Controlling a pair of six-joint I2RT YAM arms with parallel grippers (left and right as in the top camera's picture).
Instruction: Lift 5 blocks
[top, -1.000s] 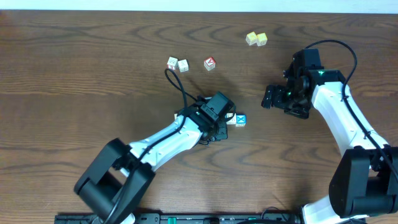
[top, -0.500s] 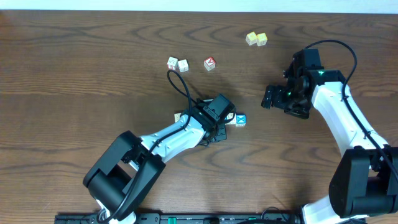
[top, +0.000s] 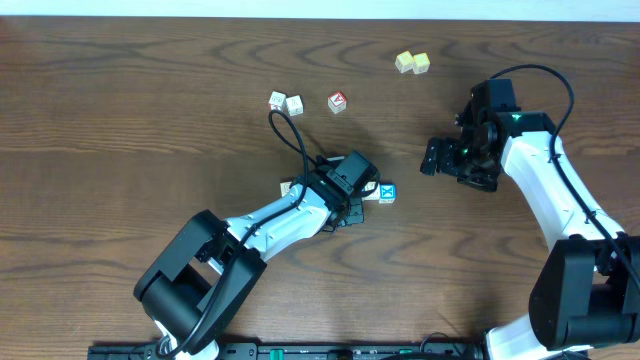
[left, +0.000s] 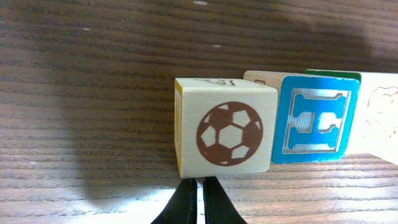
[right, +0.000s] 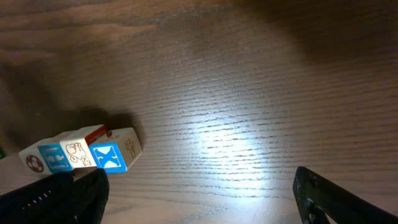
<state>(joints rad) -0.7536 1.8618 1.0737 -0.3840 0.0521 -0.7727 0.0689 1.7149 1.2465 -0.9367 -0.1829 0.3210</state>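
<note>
Left gripper (left: 199, 202) pinched shut and empty at the row of blocks (right: 81, 152); right gripper (right: 196, 186) spread wide, holding nothing.

Nearest the closed black fingertips stands the soccer-ball block (left: 225, 134), smooth pale wood with a brown printed ball and a yellowish left side; whether the tips touch it is unclear. Just beside it, the blue block (left: 317, 121) shows a blue letter built of bones, hard to read, under a green top. A cream block (left: 264, 78) peeks out behind, and another (left: 380, 112) is cut off at the frame edge. Past them sits the blue X block (top: 387, 192); the arm hides the row's middle from overhead. Farther across the dark grained table (top: 120, 100) lie two pale cubes (top: 277, 100), a red-faced cube (top: 337, 101) and two yellow cubes (top: 404, 62).
</note>
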